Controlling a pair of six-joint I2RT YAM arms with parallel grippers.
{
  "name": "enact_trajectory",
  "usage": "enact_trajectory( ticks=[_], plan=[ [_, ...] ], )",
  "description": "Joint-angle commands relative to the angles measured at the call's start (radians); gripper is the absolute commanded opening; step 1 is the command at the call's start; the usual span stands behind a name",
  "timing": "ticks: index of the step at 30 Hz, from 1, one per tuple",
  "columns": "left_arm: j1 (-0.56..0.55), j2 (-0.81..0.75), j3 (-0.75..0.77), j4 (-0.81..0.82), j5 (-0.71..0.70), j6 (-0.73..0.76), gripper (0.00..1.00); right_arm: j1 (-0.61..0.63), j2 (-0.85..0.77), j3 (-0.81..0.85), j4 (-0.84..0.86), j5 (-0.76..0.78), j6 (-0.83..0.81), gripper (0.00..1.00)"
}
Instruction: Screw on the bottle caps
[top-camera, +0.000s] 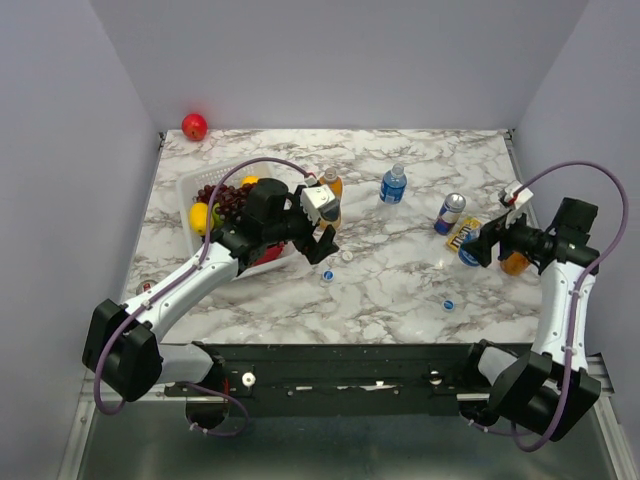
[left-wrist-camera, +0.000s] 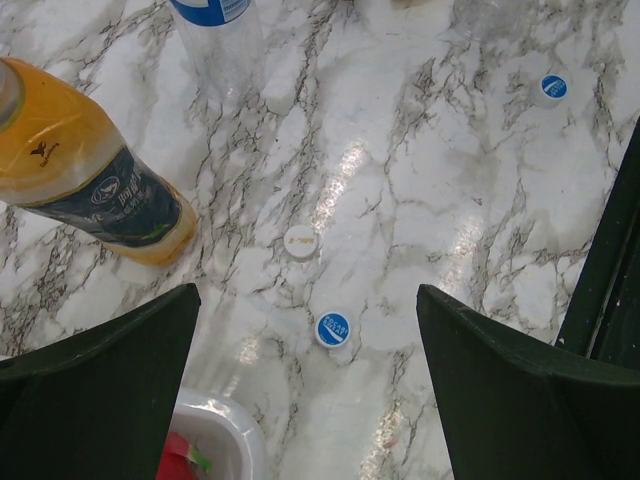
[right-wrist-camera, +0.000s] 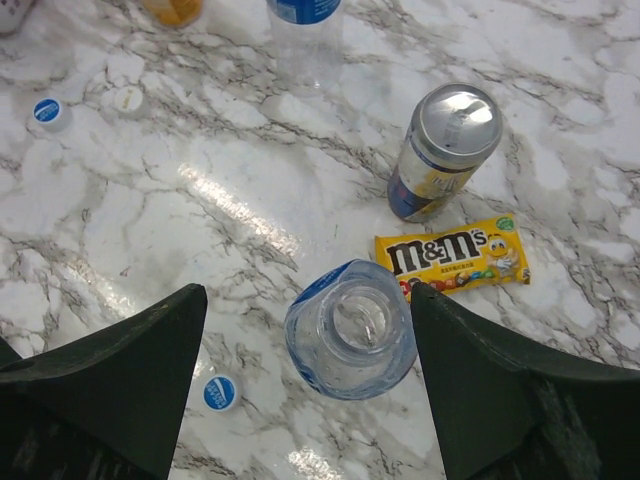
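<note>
Marble-patterned bench (top-camera: 400, 290), glossy and veined in grey, carries the bottles and their loose caps. The left pincer (left-wrist-camera: 308, 300) hangs spread wide over the stone, its dark wedge-shaped fingers (left-wrist-camera: 100, 390) gripping nothing. Between them lie a small round white cap (left-wrist-camera: 300, 241) and, just nearer, a middle blue cap (left-wrist-camera: 333, 328) with white print. A tall orange bottle (left-wrist-camera: 90, 175) of smooth plastic with a dark label stands just beyond this pincer, beside a white plastic basket (top-camera: 190, 195) of fruit.

The right pincer (right-wrist-camera: 308, 290) is also spread. It straddles an open clear bottle (right-wrist-camera: 350, 330) with a blue label, whose bare round neck shows from above. The bottle sits close against one finger, with a clear gap to the other.

A near blue cap (right-wrist-camera: 220, 392) lies on the bench left of that bottle and nearer the arm bases. A crinkled yellow sweet packet (right-wrist-camera: 452, 257) lies flat just beyond the bottle, next to a cylindrical metal can (right-wrist-camera: 445, 150) with a shiny lid. A second clear bottle (top-camera: 393, 185) stands farther back, mid-bench. A short orange bottle (top-camera: 515, 262) stands right of the right pincer. A red apple (top-camera: 194, 126) rests in the far left corner.
</note>
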Motion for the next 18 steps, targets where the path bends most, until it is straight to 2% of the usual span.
enact_trajectory(
  ticks=[1, 5, 10, 11, 12, 14, 15, 18],
  plan=[
    [0.004, -0.012, 0.013, 0.015, 0.03, -0.006, 0.99, 0.03, -0.019, -0.07, 0.11, 0.053, 0.035, 0.86],
    [0.004, 0.002, 0.033, 0.005, 0.038, -0.003, 0.98, 0.034, -0.035, -0.101, 0.246, 0.104, 0.115, 0.78],
    [0.002, 0.017, 0.045, 0.016, 0.061, -0.013, 0.98, 0.034, -0.031, -0.112, 0.315, 0.139, 0.167, 0.47],
    [-0.001, 0.02, 0.046, 0.021, 0.066, -0.015, 0.98, 0.034, -0.033, -0.11, 0.312, 0.135, 0.181, 0.42],
    [-0.005, 0.026, 0.051, 0.025, 0.076, -0.013, 0.98, 0.034, -0.035, -0.098, 0.302, 0.127, 0.182, 0.32],
    [-0.027, 0.031, 0.054, 0.044, 0.079, -0.004, 0.98, 0.041, -0.045, -0.081, 0.247, 0.096, 0.181, 0.24],
    [-0.034, 0.037, 0.059, 0.05, 0.084, 0.0, 0.98, 0.045, -0.05, -0.066, 0.219, 0.084, 0.176, 0.17],
    [-0.086, 0.062, 0.082, 0.08, 0.107, 0.04, 0.99, 0.074, -0.071, 0.011, 0.106, -0.025, 0.193, 0.1]
  ],
)
